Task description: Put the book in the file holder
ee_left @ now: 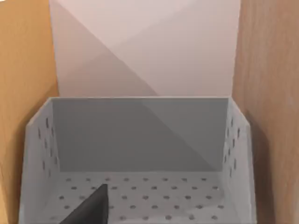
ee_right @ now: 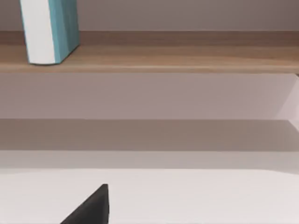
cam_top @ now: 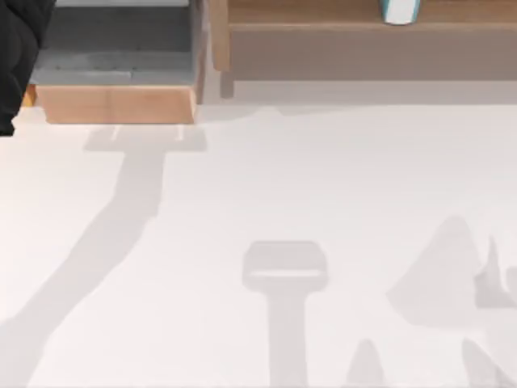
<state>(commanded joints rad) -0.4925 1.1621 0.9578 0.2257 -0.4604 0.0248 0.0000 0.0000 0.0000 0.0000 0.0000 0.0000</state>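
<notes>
Book (cam_top: 400,10): teal-blue hardcover, white page edges, standing upright on the long brown shelf (cam_top: 363,40) at the far right of the counter (cam_top: 258,242); in the right wrist view it shows near one end of the shelf board, spine edge and pages facing the camera. Nothing touches it.

File holder (cam_top: 117,103): tan frame and front lip, grey perforated inner panels, at the far left of the counter, just beside the shelf's left end. Interior seen in the left wrist view holds nothing.

Left arm: dark bulk at the top view's left edge, beside the holder; its wrist camera looks straight into the holder. Right arm: its wrist camera faces the shelf from lower and nearer the counter's front.

Step in hand, as judged: book not yet grasped. Sound handling would bring the right gripper level with the book's mid-height, jaws spread wider than its thickness, closing on the 2 covers rather than the pages, lifting clear of the shelf board before travelling left, then lowering it upright between the holder's side panels.

Hidden or unclear: most of the book is cut off by the top view's upper edge; 1 dark finger tip shows in each wrist view, so whether either gripper is apart or together I cannot tell.
</notes>
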